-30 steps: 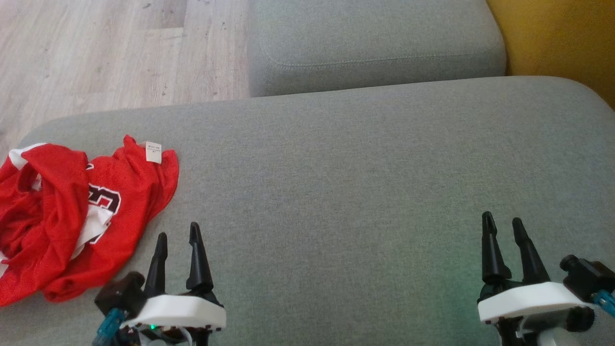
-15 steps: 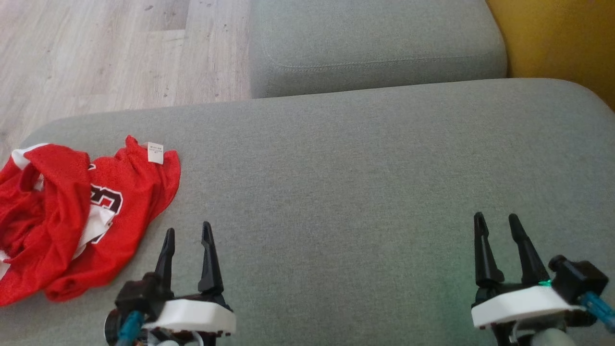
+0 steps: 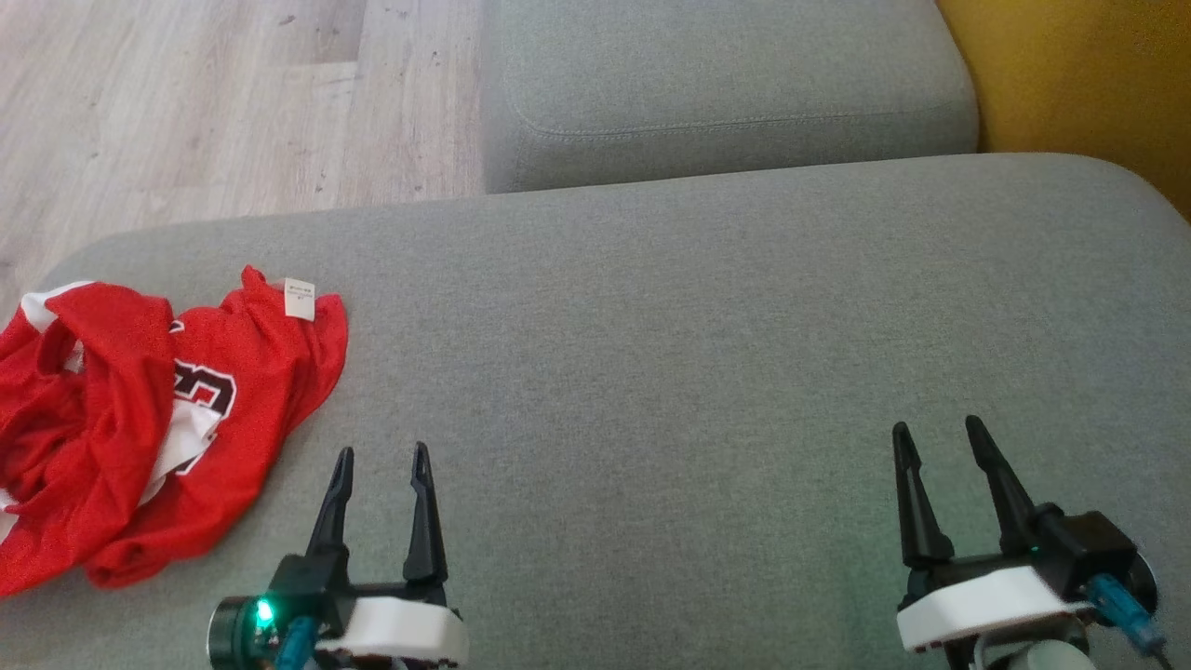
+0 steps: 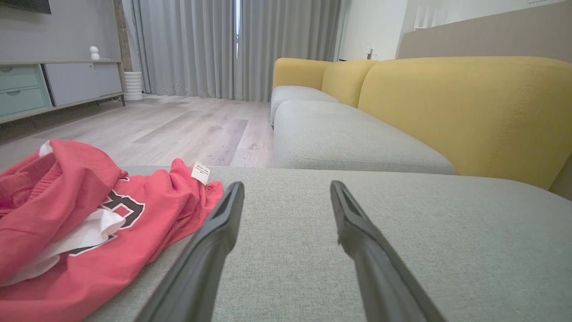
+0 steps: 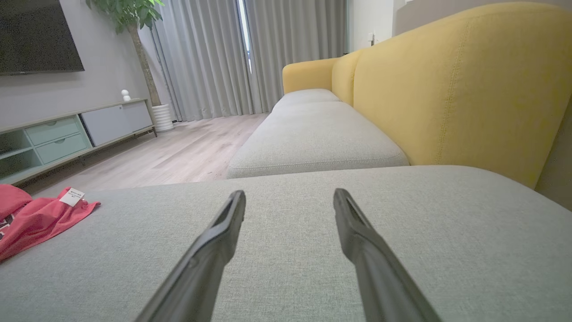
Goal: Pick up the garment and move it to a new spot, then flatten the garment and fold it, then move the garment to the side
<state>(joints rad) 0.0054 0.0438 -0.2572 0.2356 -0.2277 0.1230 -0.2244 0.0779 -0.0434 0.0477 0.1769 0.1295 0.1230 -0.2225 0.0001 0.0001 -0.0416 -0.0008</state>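
Left gripper (image 3: 383, 449) and right gripper (image 3: 935, 424) are spread wide, with nothing gripped.
The crumpled red garment (image 3: 140, 419) is seen lying on the grey cushion (image 3: 651, 326), just left of the left gripper's fingers and untouched by them, and well apart from the right gripper, far to its left.

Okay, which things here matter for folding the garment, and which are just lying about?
For the job: crumpled red garment; grey seat cushion beneath it; left end effector and right end effector, both open and empty.
Just about: yellow backrest, wooden floor, cabinet, potted plant.
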